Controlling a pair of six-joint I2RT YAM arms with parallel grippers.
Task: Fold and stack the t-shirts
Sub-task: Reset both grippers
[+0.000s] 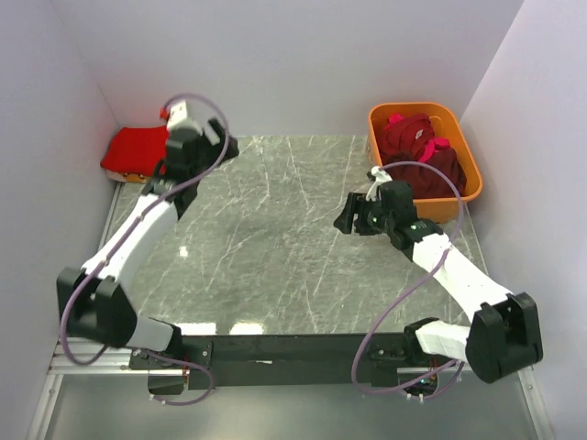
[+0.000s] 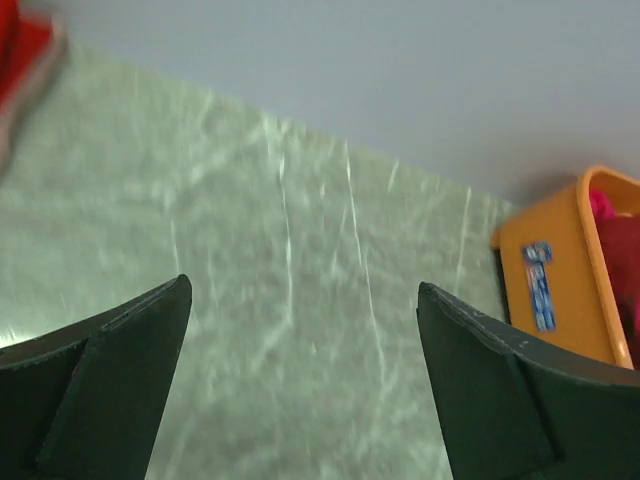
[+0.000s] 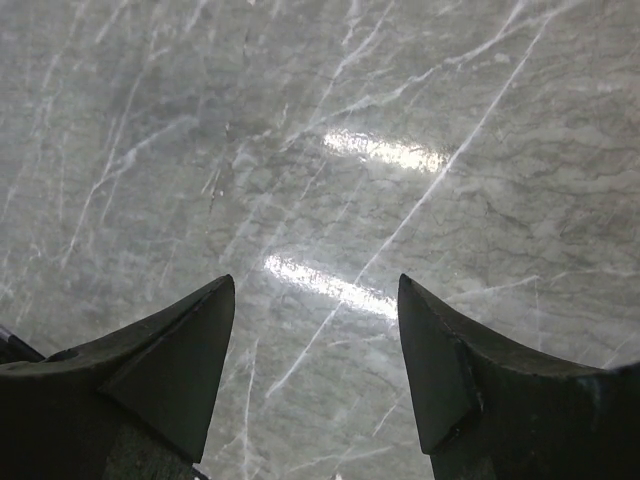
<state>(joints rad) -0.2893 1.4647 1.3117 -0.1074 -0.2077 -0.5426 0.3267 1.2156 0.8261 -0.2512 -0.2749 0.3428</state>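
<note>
Hovering with left jaws wide open and right jaws part open, both empty, we see one folded bright red t-shirt [image 1: 135, 149] at the grey marbled surface's [image 1: 275, 229] far-left corner. Next, we judge, fetch a crumpled dark maroon t-shirt [image 1: 420, 151] from the orange plastic tub [image 1: 408, 106].

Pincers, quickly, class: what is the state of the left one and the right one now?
Left pincer: open, holding nothing.
Right pincer: part open, holding nothing.

Bright light; glare on table [image 3: 380, 150]; left-wrist blur.
</note>
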